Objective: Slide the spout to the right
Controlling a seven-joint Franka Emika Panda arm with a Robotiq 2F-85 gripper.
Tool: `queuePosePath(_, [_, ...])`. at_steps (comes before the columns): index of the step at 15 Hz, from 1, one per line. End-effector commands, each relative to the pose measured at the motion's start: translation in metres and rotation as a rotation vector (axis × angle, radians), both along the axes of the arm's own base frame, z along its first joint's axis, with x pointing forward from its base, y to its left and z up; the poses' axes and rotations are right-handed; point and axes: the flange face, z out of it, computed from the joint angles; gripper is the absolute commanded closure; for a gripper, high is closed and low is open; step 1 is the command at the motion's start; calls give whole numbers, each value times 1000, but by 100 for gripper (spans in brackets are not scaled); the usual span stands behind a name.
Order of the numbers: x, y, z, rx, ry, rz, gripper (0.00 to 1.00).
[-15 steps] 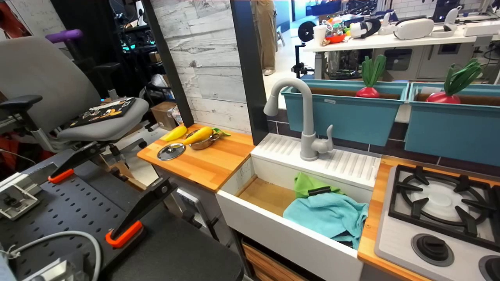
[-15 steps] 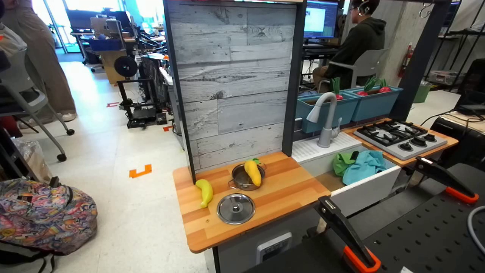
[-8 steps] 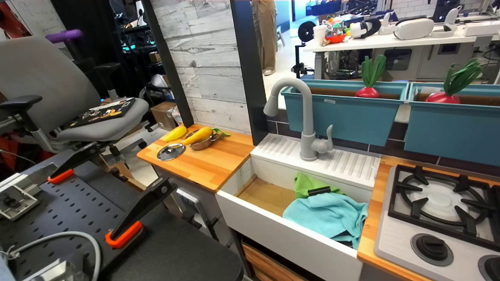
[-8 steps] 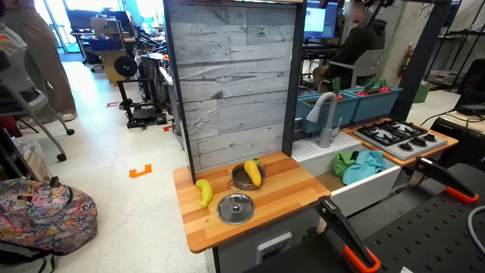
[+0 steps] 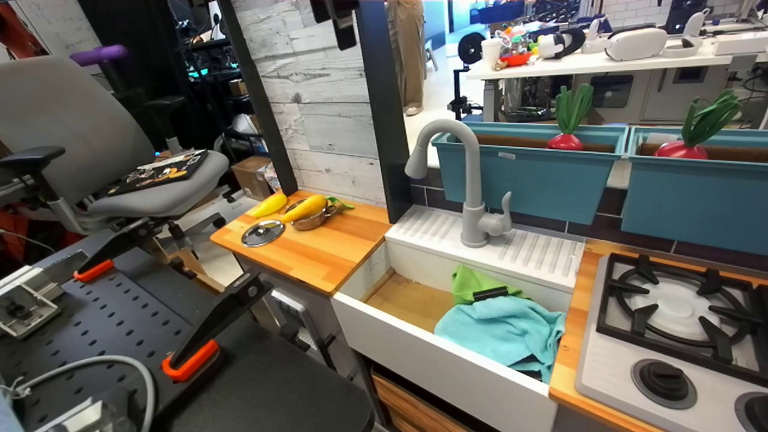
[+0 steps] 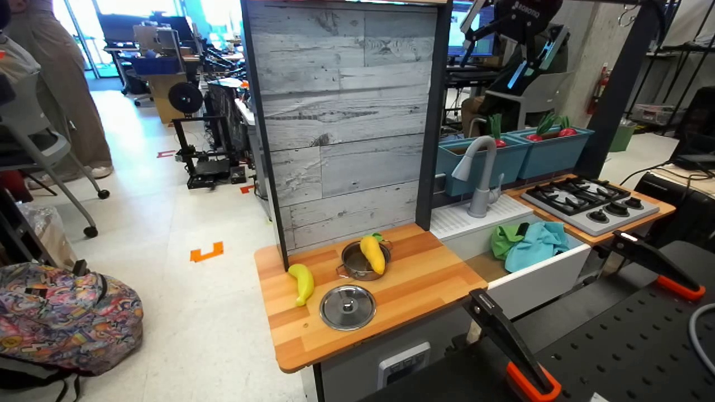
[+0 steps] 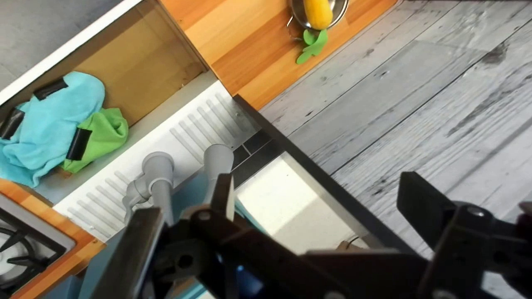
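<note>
"So, what's new vs. a sec ago?"

"Gripper [image 7: 320, 195]. Wasn't in shot then; now it pokes down from the 12 o'clock edge of both exterior views."

"Near the spout [image 5: 473, 168]?"

"Nope. In an exterior view it hangs well apart, approx. 10 to 11 o'clock from it, & only its lowest bit shows, fingertip [image 5: 346, 36] incl.; the rest's cut off."

"Has the spout moved?"

"No. Same as a sec ago: upright, hooked over toward 9 o'clock in both exterior views. So IMO we're at the approach stage; the swing, prob. toward 3 o'clock there, isn't begun."

"Fingers [image 7: 422, 203]?"

"Wide apart acc. to the wrist view, nothing betw. them."

"What's hard to make out?"

"Wrist view has the spout at 9 o'clock, but dark finger metal hides most of its bend, so depth there's a guess. Don't read that overlap as contact, tho; the exterior views suggest plenty of air. Finger parts at 4 o'clock are blurred & run off the edge. And whose 'right'? Can't tell from these pics, so 3 o'clock's my assumption."
</note>
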Motion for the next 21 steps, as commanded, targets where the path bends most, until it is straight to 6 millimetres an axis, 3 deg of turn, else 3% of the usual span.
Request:
queuePosePath(1, [18, -35, -15, 6, -16, -97, 0])
queuePosePath(5, [21, -69, -37, 22, 2, -172, 0])
queuePosePath(9, [26, -84, -61, 46, 4, -233, 0])
queuePosePath(21, [54, -75, -131, 57, 46, -348, 0])
